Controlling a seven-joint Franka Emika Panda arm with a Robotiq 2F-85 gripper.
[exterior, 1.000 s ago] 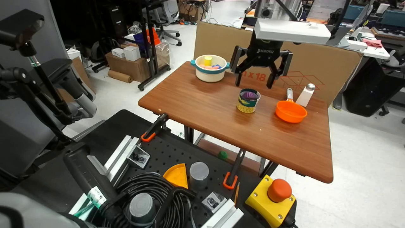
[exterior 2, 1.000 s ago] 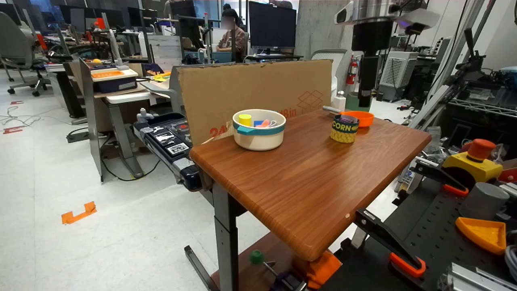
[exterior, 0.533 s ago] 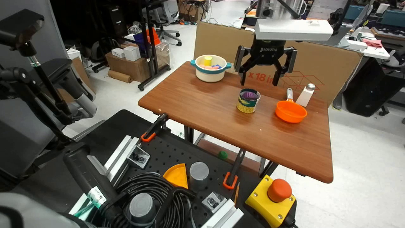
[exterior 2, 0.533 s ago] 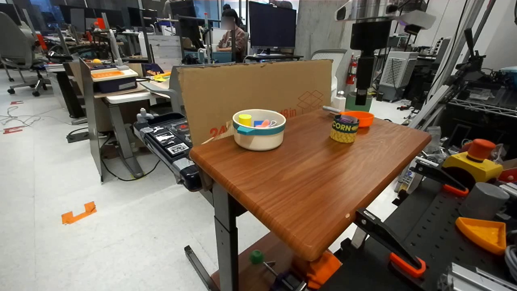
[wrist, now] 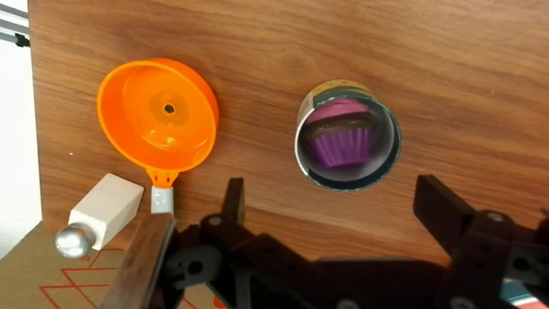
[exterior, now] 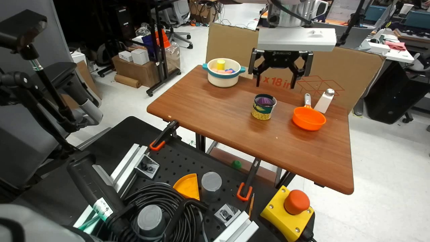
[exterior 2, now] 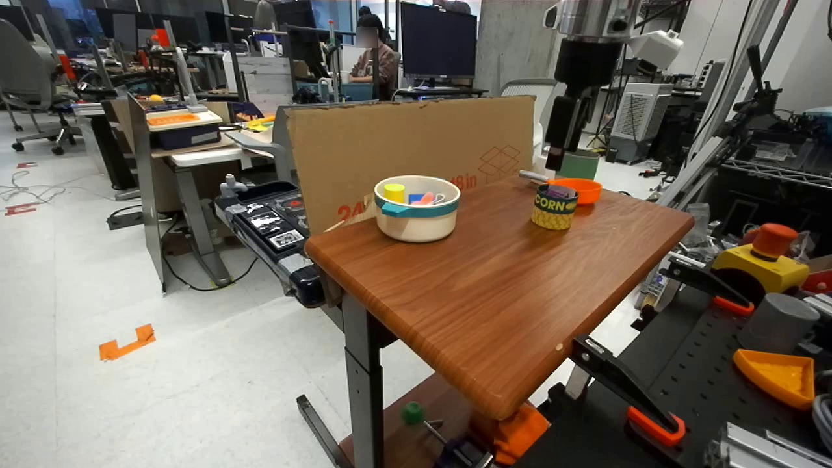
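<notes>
"Corn can (exterior 2: 554,211): where do you see it?"

"Standing upright on the wooden counter (exterior: 215,111), in both exterior views. From the wrist view, a pink-topped cupcake (wrist: 341,137) lies on its side inside the can."

"And the hand (exterior: 275,84)?"

"Above the can and apart from it, jaws spread wide, with hold of nothing."

"What surrounds the can?"

"Near it, an orange pan (exterior: 308,119); a little farther from the can on that same side, a silver-topped white shaker (wrist: 109,206). Well apart from the can, on its opposite side, sits a cream pot (exterior: 223,81) with a teal band."

"Anything in that pot?"

"A yellow cylinder (exterior 2: 394,193) and some other small coloured pieces (exterior 2: 427,198)."

"And behind the can?"

"A brown cardboard panel (exterior: 342,67) printed in red, standing upright beyond it in an exterior view."
</notes>
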